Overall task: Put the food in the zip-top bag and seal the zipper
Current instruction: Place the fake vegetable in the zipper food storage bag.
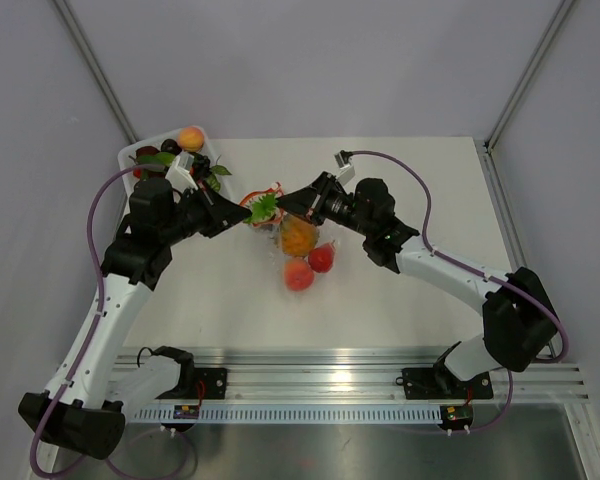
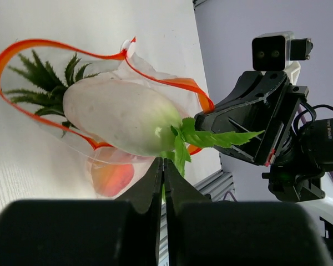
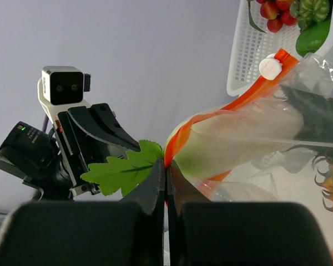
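Near the middle of the counter, the two arms met over the clear bag, whose mouth stood open, its red zipper strip bowed into a wide loop. A white vegetable lay in that mouth, its body inside the loop and its green leaves sticking out past the rim. The left tool was closed, its fingertips pinched together on those leaves, close to the end of the vegetable. The right tool was closed too, clamped on the bag's rim at the red strip, on the side facing the left tool, so that the two tips were near each other with the leaves between them. A small white slider sat on the strip at the far end of the mouth. The orange pineapple showed through the plastic, its spiky leaves just beside the vegetable. The red fruit and a peach lay at the bag's lower end, touching each other; from above it could not be told whether they were inside the plastic or only against it. A white basket stood at the far left corner, holding another peach and other toy produce.
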Available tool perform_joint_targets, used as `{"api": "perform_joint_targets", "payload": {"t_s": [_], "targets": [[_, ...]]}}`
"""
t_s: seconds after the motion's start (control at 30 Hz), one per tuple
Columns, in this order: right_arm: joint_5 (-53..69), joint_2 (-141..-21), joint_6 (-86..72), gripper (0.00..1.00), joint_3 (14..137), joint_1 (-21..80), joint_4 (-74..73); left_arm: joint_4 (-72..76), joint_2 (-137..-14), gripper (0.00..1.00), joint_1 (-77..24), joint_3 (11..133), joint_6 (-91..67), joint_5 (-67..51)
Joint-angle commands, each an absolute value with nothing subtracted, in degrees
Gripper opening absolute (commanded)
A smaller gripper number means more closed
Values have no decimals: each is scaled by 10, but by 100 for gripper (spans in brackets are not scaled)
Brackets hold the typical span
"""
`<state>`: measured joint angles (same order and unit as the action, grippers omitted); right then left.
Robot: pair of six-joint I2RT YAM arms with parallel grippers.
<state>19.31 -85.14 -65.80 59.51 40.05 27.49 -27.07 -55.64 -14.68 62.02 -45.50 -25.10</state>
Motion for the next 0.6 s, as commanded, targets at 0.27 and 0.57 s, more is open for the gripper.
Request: {"api": "perform_joint_targets", "payload": {"t_s": [0.27, 0.57], "targets": [[232, -856, -686, 0, 605, 397, 366, -247, -563, 0, -149, 633, -418, -251], [245, -868, -691, 0, 608, 397, 374, -293, -569, 4, -149, 676, -352, -242]]}}
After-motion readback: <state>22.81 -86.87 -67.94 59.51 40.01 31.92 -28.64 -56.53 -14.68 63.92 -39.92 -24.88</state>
